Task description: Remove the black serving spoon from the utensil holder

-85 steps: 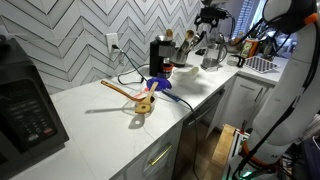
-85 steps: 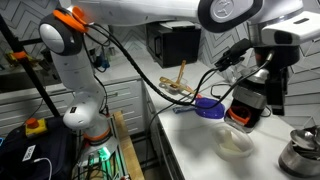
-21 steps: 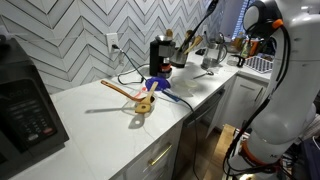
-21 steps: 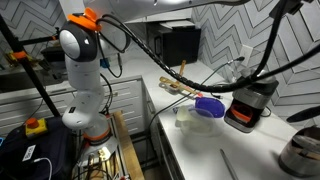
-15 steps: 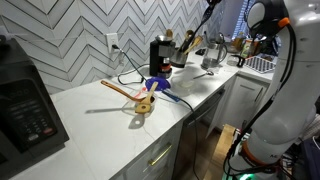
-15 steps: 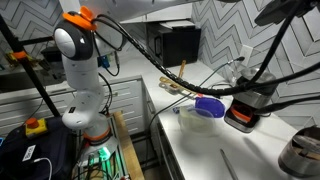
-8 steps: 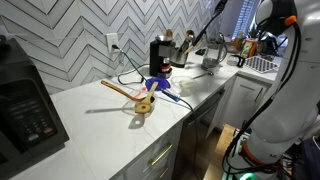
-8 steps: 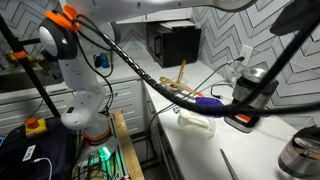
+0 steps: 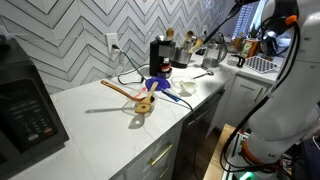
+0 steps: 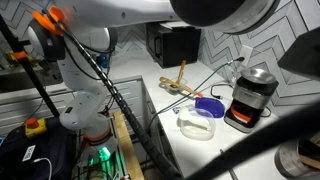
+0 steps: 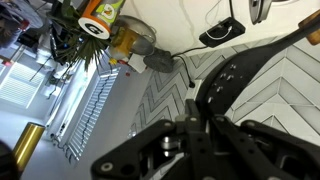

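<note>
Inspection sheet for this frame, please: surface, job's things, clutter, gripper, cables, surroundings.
Surface: white countertop, no spills seen.
Job's things: utensil holder with wooden heads sticking up, near the coffee machine; the black serving spoon is held in the gripper.
Clutter: wooden spoons, purple bowl, clear container.
Grippers: gripper dark and blurred in the wrist view; the jaws are nearly shut.
Cables: black cord running from the wall outlet.
Surroundings: herringbone tile, microwave.
</note>
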Robot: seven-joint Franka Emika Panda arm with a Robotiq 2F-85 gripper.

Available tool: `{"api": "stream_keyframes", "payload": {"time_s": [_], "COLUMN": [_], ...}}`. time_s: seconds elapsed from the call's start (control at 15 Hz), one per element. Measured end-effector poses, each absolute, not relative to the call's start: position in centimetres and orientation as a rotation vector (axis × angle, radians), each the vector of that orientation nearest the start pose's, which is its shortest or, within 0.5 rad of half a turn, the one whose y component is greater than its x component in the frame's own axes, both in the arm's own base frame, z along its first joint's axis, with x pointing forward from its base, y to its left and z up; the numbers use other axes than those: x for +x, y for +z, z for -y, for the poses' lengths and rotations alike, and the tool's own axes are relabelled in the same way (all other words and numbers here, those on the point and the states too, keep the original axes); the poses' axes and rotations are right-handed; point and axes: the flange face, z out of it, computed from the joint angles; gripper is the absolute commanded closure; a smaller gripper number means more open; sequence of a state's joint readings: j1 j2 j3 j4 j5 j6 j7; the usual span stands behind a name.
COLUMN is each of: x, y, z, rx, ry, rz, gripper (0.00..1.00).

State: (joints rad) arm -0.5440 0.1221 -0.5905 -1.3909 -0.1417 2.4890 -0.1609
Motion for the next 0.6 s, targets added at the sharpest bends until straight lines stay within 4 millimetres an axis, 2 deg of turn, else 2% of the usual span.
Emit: {"api": "stream_keyframes", "payload": {"time_s": [0.33, 0.4, 0.6], "x": [29.95, 29.96, 30.42], "y": [76.70, 76.70, 76.87], "z": [55.29, 55.29, 54.93], "rx": [2.049, 2.048, 2.055], "ry": [0.841, 0.841, 0.851], "rz": [0.940, 0.941, 0.929], "gripper": [0.94, 0.99, 0.99]}}
